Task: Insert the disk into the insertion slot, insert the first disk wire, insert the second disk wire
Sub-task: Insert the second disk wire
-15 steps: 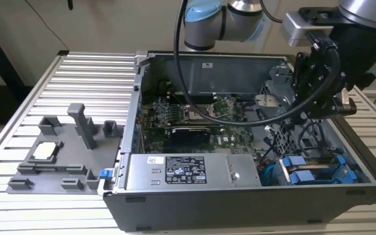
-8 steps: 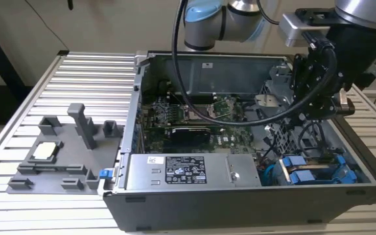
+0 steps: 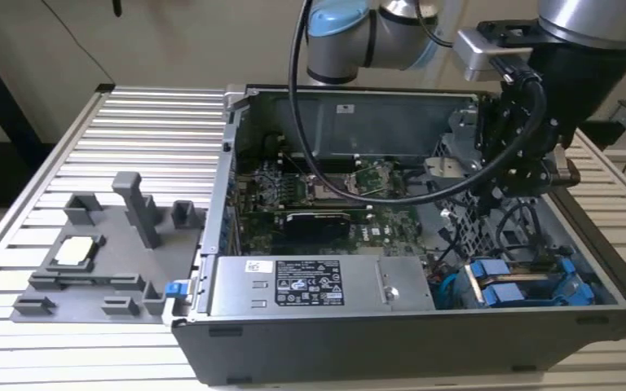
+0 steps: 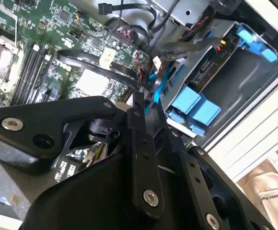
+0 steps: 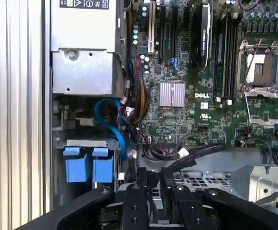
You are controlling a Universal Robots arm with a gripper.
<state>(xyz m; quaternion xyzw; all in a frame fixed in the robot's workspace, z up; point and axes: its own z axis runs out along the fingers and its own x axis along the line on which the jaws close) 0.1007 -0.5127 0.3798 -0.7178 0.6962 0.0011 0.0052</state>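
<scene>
1 black 2-finger gripper (image 5: 153, 176) hangs inside the open grey metal computer case (image 3: 400, 346), toward the exterior view's right. It is over the perforated metal cage area, apart from the disk. The jaws are drawn in narrow with a thin dark gap; cannot tell if anything is pinched there.

The silver-grey hard disk in its bright blue plastic carrier (image 3: 514, 292) already sits in the grey metal insertion slot (image 4: 246, 64), at the case corner just beside the label-bearing grey power-supply box (image 3: 302, 285). Its 2 blue tabs face out.

A looped flat blue cable (image 5: 112, 120) lies between the power supply and the disk, and dark cables trail near the fingertips in both wrist views.

The green motherboard (image 3: 335, 208) covers part of the case floor. The case stands on a slatted aluminium table (image 3: 150, 122), with a grey moulded fixture tray (image 3: 85, 269) on the exterior view's left.
</scene>
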